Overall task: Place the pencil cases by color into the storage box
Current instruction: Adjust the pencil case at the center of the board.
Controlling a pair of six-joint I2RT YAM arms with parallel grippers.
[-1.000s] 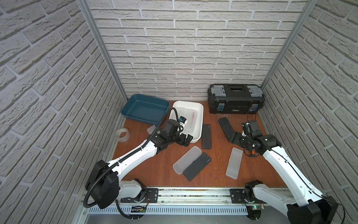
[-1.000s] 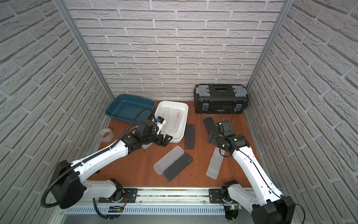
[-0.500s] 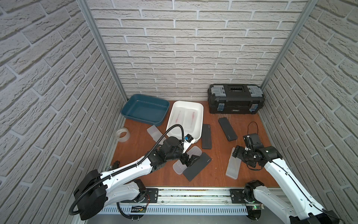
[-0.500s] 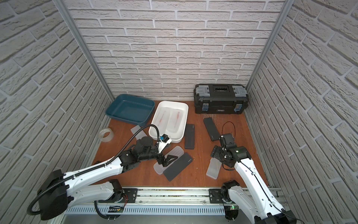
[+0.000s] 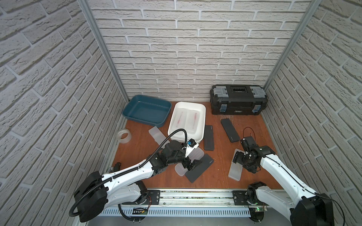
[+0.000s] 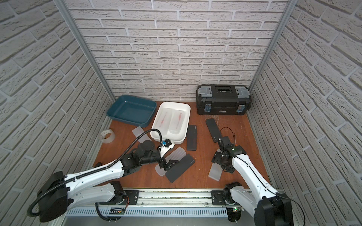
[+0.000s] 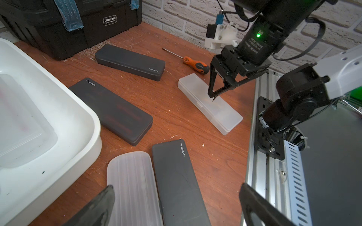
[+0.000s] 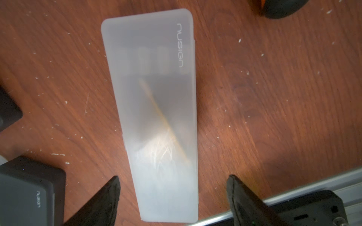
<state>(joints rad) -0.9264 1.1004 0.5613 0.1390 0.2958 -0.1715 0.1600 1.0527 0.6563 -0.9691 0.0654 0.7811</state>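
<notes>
My left gripper [image 7: 176, 197] hangs open well above two pencil cases lying side by side: a ribbed frosted one [image 7: 131, 180] and a black one [image 7: 176, 176]. In both top views it [image 5: 191, 164] is at the front middle. My right gripper [image 8: 174, 179] is open astride a frosted case [image 8: 156, 117] at the front right [image 5: 236, 169], with its fingers clear of the sides. Two more black cases [image 5: 208, 137] [image 5: 230, 130] and a frosted one [image 5: 156, 135] lie on the table. The white storage box [image 5: 189, 103] holds two frosted cases.
An empty teal tray [image 5: 147, 111] sits at the back left and a black toolbox [image 5: 238, 101] at the back right. A tape roll [image 5: 124, 136] stands by the left wall. An orange-handled screwdriver [image 7: 194, 63] lies beside the right arm. A metal rail [image 5: 195, 195] runs along the front edge.
The left arm swung from the white box toward the front, over the frosted and black pair. The right gripper left the back black case and came down over the front-right frosted case.
</notes>
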